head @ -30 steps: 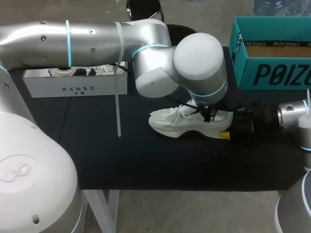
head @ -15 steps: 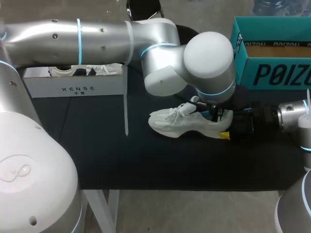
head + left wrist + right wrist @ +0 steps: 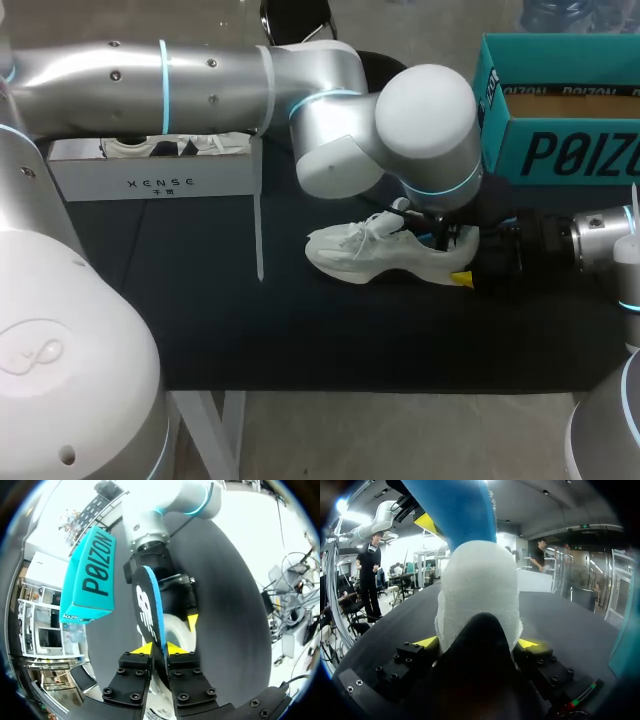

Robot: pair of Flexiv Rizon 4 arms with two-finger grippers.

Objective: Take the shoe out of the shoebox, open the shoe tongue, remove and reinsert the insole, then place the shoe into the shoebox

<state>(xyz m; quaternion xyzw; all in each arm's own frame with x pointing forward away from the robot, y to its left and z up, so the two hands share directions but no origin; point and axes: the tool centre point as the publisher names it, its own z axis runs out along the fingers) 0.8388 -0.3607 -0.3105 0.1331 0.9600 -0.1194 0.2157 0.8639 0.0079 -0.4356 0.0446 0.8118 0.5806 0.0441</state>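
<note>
At the table's left stands a white box (image 3: 150, 182) with another white shoe in it. My left arm (image 3: 200, 80) comes in over that box and reaches past the middle. Below its wrist the shoe (image 3: 370, 255) lies on the dark table top (image 3: 300, 330), out of any box, toe toward the white box and heel toward my right arm.

The left gripper (image 3: 159, 649) is pinched tight on the insole (image 3: 149, 605), one yellow tip on each face, and the insole stands on edge above the shoe's heel end. The right gripper (image 3: 477, 643) is clamped on the shoe's heel from both sides, pinning it down. Behind it sits the teal box (image 3: 560, 110), its top open.

I judge the insole step to be in hand (whether this is the pull-out or the push-back I cannot tell from here, as the left arm's wrist hides the shoe's mouth from above). If out, I must lift until the insole's front end clears the collar. If in, I must aim that end down into the opening and slide it toward the toe, while the right gripper holds the heel firm.
</note>
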